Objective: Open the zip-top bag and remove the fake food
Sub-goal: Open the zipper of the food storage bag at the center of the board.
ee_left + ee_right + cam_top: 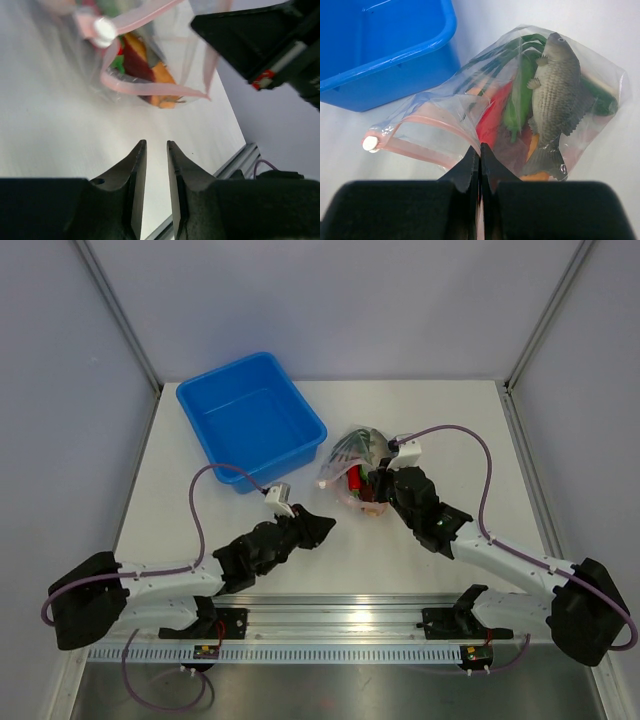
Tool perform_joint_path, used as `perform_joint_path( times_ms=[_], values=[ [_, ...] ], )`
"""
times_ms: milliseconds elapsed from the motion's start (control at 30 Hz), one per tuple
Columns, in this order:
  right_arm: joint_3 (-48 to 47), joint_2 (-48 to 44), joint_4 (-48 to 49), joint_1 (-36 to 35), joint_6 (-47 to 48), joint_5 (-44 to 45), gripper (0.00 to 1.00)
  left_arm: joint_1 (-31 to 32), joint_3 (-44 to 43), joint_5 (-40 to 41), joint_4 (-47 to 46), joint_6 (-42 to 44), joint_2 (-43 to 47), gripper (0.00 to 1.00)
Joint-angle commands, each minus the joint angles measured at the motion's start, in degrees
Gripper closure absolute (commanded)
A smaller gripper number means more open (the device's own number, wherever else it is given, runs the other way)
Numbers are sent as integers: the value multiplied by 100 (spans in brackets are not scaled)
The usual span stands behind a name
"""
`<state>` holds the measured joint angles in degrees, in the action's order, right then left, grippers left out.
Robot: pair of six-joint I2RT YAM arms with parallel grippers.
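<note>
Right up close, the left gripper (156,144): two black fingers standing a little apart, nothing between them, hovering over the white table (390,565) just short of the bag's mouth. The right gripper (480,149) has its two fingers pressed together, and they look pinched on the near lip of the zip-top bag (437,107), though the contact itself is hidden behind the tips.

Count it up: two arms, one bag, one blue tub (380,85), one white slider (370,143) at the end of the pink zip strip (435,121). The fake food (517,100) is all inside the bag: one grey-brown fish (557,95), at least two red pieces, at least two green ones, some orange.

The bag lies mid-table, just right of the tub and apart from it. Its long axis runs from the near-left mouth to the far-right closed end. The fish points head away from the right wrist, tail toward the fingers.

The right wrist view gives the whole fish. The left wrist view hides the fish but shows the mouth gaping as a pink loop. Only the top view shows both arms flanking the bag.
</note>
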<state>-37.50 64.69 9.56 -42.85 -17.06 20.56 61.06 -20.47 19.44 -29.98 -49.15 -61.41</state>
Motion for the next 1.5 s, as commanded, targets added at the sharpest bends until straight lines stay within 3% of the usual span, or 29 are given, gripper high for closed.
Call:
perform_joint_path(
  times_ms=[0,167,367,400,500,800,1067,1233,1300,1467],
  values=[
    [-135,-176,169,31,-113,186,96,117,377,868,-1571,-798,-459,75],
    [-144,-158,169,31,-140,168,96,337,412,1852,-2667,-798,-1311,67],
    [-127,-149,186,31,-157,168,96,424,184,1774,-4646,-360,-2970,54],
    [-135,-123,204,31,-149,168,96,451,184,1791,-4945,-298,-3165,46],
    [-179,-44,186,31,-157,115,96,495,236,1747,-6549,53,-3910,1],
    [-144,-114,204,31,-193,80,96,671,104,2028,-6538,204,-4125,1],
    [-83,-219,239,31,-193,89,96,653,631,2239,-6547,-1070,-3827,1],
    [-82,-220,257,31,-184,80,96,583,518,1774,-6539,-43,-3563,1],
    [-74,-219,265,31,-184,63,96,592,526,2063,-6547,-408,-3659,14],
    [-74,-228,265,31,-192,80,96,592,325,2502,-6539,-938,-3817,17]
  ],
)
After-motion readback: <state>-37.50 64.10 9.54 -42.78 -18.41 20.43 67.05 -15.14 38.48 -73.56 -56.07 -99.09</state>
